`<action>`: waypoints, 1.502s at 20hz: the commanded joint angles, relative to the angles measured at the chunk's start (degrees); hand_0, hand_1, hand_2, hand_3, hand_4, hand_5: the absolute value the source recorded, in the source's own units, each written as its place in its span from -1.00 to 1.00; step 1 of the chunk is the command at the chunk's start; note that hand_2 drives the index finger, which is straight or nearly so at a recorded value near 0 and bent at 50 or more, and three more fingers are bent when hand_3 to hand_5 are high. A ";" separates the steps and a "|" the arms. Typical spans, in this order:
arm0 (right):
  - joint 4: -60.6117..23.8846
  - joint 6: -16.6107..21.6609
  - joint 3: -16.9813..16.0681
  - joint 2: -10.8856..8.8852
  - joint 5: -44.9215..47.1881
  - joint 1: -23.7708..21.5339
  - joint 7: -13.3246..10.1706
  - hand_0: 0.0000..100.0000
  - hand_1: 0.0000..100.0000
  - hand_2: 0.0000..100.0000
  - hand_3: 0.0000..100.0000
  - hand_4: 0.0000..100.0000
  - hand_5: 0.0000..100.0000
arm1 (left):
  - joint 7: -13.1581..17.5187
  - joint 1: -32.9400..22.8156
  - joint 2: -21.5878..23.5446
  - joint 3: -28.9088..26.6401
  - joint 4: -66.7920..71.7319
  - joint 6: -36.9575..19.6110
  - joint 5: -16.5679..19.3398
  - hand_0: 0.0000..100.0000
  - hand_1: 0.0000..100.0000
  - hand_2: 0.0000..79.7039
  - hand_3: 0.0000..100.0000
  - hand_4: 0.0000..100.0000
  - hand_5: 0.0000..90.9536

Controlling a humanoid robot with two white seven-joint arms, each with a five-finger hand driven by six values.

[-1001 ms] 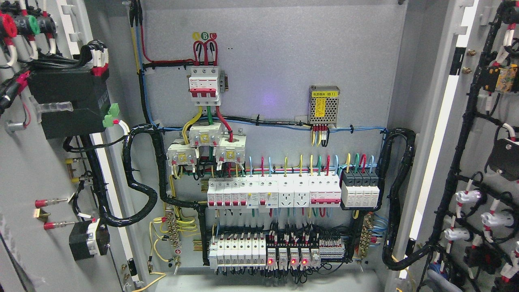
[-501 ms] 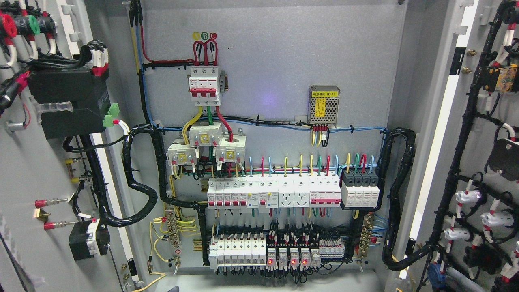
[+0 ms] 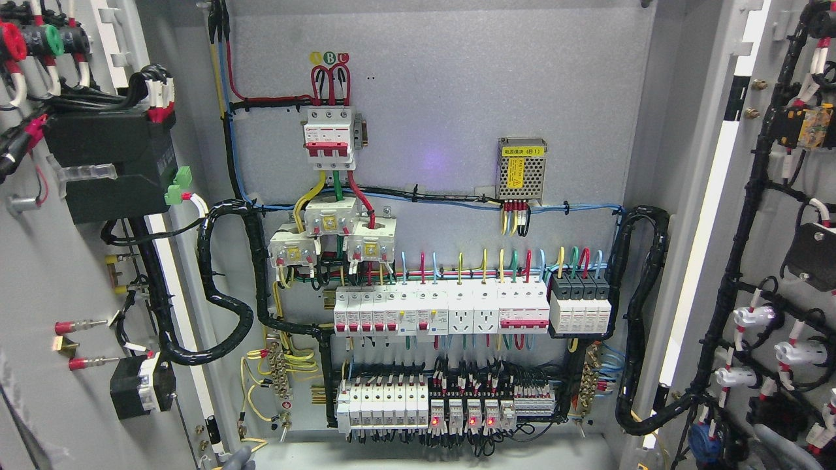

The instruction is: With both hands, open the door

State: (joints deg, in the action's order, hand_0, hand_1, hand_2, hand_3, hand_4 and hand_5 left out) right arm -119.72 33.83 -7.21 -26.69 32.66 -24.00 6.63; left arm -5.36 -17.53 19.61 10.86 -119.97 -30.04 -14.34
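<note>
both doors (image 3: 46,274) swung wide, stiff heavy steel best pushed at the free edge; a robot hand (image 3: 238,457) just peeks in below, its fingers impossible to read.

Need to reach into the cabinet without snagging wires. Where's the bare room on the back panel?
Bare patches: upper right, above the mesh box, and the band between the red breaker and that box. No bare strip right of the black modules, the black conduit runs right there. Crowded: lower half, both breaker rows, and both doors' wiring.
</note>
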 commanded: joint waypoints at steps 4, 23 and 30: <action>0.02 0.10 -5.80 -0.21 1.88 -2.89 0.05 -0.62 -1.00 -1.00 -1.00 -1.00 -1.00 | -0.01 -2.42 -0.19 -5.58 0.00 -0.02 -3.15 -1.00 -1.00 -1.00 -1.00 -1.00 -1.00; 0.02 0.10 -11.07 0.15 8.64 -6.23 0.05 -0.62 -1.00 -1.00 -1.00 -1.00 -1.00 | -0.01 -4.44 2.98 -18.06 0.52 0.25 -11.85 -1.00 -1.00 -1.00 -1.00 -1.00 -1.00; 0.10 0.10 -12.39 0.23 9.78 -6.85 0.05 -0.62 -1.00 -1.00 -1.00 -1.00 -1.00 | -0.01 -5.15 3.68 -21.31 1.75 2.79 -15.62 -1.00 -1.00 -1.00 -1.00 -1.00 -1.00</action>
State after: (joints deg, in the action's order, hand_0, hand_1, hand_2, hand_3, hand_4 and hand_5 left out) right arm -119.71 33.95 -17.25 -26.59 41.00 -30.34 6.68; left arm -5.38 -22.04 21.97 -4.71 -119.32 -28.48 -27.30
